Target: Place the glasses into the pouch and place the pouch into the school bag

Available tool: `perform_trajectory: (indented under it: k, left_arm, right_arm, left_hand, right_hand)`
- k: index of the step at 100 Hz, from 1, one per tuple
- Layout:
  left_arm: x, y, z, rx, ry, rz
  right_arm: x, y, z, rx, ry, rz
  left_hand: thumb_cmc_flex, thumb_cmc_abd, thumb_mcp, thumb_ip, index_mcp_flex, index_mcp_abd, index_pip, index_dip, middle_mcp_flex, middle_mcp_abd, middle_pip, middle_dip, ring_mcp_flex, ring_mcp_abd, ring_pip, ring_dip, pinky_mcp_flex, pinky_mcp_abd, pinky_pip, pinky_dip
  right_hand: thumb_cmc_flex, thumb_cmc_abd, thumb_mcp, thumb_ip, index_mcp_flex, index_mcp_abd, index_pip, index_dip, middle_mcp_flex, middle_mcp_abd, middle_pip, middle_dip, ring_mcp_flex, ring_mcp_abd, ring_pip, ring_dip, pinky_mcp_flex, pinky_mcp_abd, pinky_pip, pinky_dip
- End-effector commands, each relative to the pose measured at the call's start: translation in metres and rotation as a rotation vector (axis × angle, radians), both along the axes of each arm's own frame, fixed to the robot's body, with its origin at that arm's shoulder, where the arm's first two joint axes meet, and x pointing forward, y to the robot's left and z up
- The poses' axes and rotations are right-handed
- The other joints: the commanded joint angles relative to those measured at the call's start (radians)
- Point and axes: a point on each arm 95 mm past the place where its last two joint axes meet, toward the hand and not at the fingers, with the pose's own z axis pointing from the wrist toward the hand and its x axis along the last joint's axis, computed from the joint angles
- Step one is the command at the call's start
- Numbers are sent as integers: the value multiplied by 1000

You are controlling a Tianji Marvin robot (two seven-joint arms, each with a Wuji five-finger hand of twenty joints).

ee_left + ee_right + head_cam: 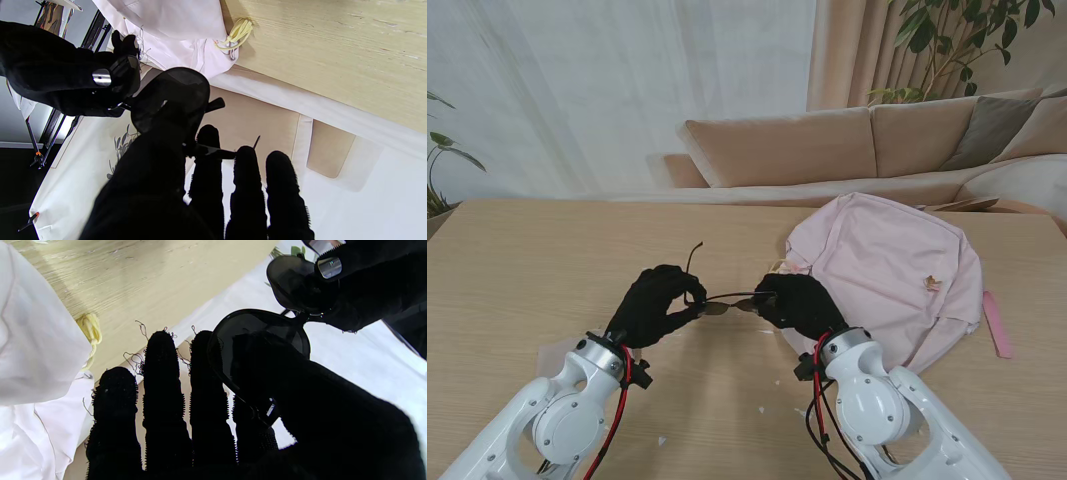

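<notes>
The glasses (719,300), dark-lensed with a thin dark frame, are held up over the middle of the bench (517,260), gripped from both sides. The left hand (655,305) pinches the left lens end between thumb and fingers, and one temple arm sticks up and away on the far side of that hand. The right hand (797,302) grips the right end; in the right wrist view its thumb lies across one lens (263,350) with the fingers (160,373) stretched out behind. In the left wrist view the other lens (170,96) sits against the left thumb, with the right hand closed on the frame just beyond it. Both hands wear black gloves.

Just right of the right hand, the pink school bag (897,270) lies flat on the bench, its far edge near the bench's far side. A pink strap (997,325) trails off its right edge. A beige sofa (827,145) stands beyond the bench.
</notes>
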Motion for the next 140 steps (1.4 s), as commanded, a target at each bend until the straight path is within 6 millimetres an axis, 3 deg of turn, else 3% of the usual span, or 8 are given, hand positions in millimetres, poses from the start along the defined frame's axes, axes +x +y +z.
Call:
perform_trajectory:
  k: [1, 14, 31, 42, 65, 96, 113, 140]
  left_arm:
    - [-3, -3, 2, -4, 7, -12]
    - [-3, -2, 4, 6, 9, -17]
    - [-4, -1, 6, 8, 9, -22]
    - [-5, 0, 8, 4, 12, -25]
    - [-6, 3, 12, -9, 10, -22]
    - [-2, 15, 7, 12, 53, 39]
    - [-3, 23, 1, 51, 93, 45]
    - [-7, 31, -12, 215, 203, -2]
  right_arm:
    - [-2, 6, -3, 24, 19, 12]
    - [-1, 6, -6, 58, 22, -5]
    - [1, 6, -8, 100, 25, -29]
    - [2, 7, -10, 135, 33, -42]
    - [3, 6, -12, 167, 41, -60]
    - [4, 4, -9, 224, 38, -90]
    - [5, 3, -2, 250, 15, -110]
    - [3, 4, 12, 305, -23, -131]
  left_hand:
    - [75, 47, 31, 26, 23, -82, 0, -44, -22, -5, -31, -9, -17, 1, -19, 7, -16, 10, 1, -17]
    - [35, 28, 55, 28, -70, -105, -84, -159, -125, -15, 25, -123, -33, -7, -49, -9, -27, 10, -26, -25]
    - [-98, 20, 193, 12, -196, -45, -171, -199, -245, -39, 97, -341, -60, -21, -76, -12, -40, 5, -55, -21]
    - [-243, 42, 298, 49, -284, 15, -244, -236, -301, -38, 77, -377, -90, -27, -101, -19, -59, 0, -83, -17]
    - [-440, 6, 339, 47, -449, 59, -340, -306, -367, -21, -39, -471, -119, -26, -197, -58, -91, 9, -165, -15]
    - [-577, 20, 301, 40, -402, 97, -281, -268, -292, 19, -29, -468, -76, 19, -218, -63, -76, 56, -205, -7]
    - [-601, 36, 250, 37, -248, 90, -212, -207, -156, 46, -6, -455, 3, 50, -192, -55, -47, 92, -199, 12]
    - [-689, 19, 76, 16, -200, 119, -424, -301, -157, 57, -154, -557, 4, 48, -285, -126, -58, 106, -290, -22]
  right_hand:
    - [69, 7, 52, -11, 58, -20, 49, 25, 60, 17, 42, 17, 47, 18, 29, 22, 24, 12, 38, -1]
    - [71, -16, 78, -20, 80, -13, 45, 46, 94, 41, 51, 10, 94, 23, 41, 23, 72, 20, 49, -8]
    - [73, -39, 105, -30, 99, -22, 48, 63, 126, 56, 52, 5, 141, 20, 43, 23, 118, 27, 57, -15]
    - [73, -48, 114, -33, 105, -24, 48, 71, 137, 63, 52, 5, 155, 21, 44, 25, 131, 30, 61, -17]
    - [74, -54, 122, -39, 112, -36, 50, 87, 147, 66, 48, 8, 168, 17, 43, 29, 141, 28, 64, -18]
    - [76, -53, 127, -42, 114, -44, 50, 105, 148, 68, 46, 15, 173, 16, 44, 35, 147, 26, 65, -20]
    - [76, -54, 127, -42, 113, -46, 49, 111, 147, 68, 46, 18, 172, 16, 45, 38, 147, 26, 65, -20]
    - [80, -55, 127, -42, 115, -42, 47, 117, 146, 73, 45, 20, 170, 20, 46, 40, 145, 29, 66, -18]
